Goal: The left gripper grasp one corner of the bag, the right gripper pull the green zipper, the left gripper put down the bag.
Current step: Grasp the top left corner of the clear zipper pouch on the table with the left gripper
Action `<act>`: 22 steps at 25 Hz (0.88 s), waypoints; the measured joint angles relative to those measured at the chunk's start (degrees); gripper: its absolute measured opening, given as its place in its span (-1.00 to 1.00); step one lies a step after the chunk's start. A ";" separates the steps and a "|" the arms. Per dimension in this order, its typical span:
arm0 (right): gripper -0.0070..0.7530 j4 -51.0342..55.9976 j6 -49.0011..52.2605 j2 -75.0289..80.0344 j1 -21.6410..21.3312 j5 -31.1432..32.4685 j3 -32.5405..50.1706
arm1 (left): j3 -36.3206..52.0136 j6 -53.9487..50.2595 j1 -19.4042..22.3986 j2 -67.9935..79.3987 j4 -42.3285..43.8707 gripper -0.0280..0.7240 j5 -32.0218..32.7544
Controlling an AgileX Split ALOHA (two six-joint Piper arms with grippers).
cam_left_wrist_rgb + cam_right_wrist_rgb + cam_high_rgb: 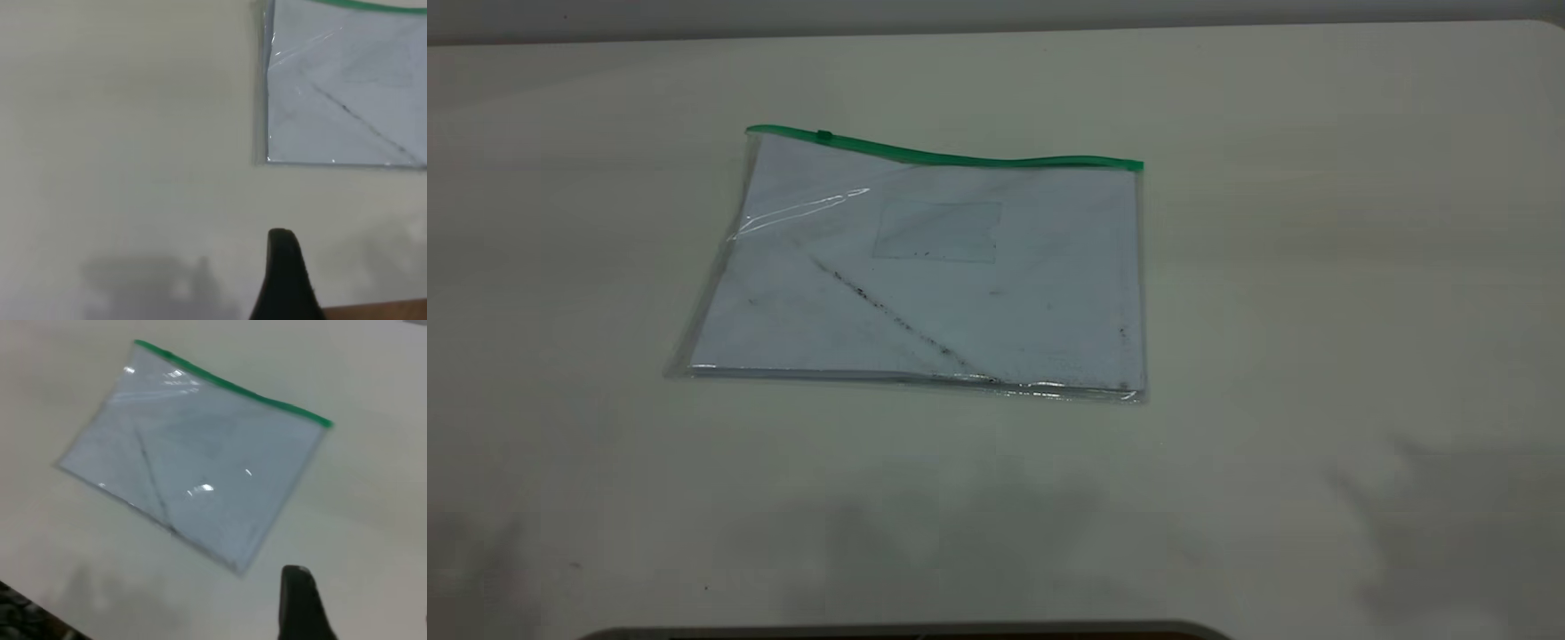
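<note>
The bag lies flat on the table, clear plastic with white paper inside and a dark diagonal smudge line. The green zipper runs along its far edge, with the slider tab near the corner of the bag at the strip's left end. Neither gripper shows in the exterior view. In the left wrist view one black fingertip of my left gripper shows, apart from the bag. In the right wrist view one fingertip of my right gripper shows, short of the bag. Both hold nothing.
The pale table extends on all sides of the bag. A dark rounded edge shows at the very front. A brown strip shows beside the left finger. The table's edge shows in the right wrist view.
</note>
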 joint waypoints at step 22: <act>0.27 19.40 -17.99 35.33 8.35 7.91 -23.17 | -45.80 13.99 1.10 74.12 -3.41 0.64 -6.10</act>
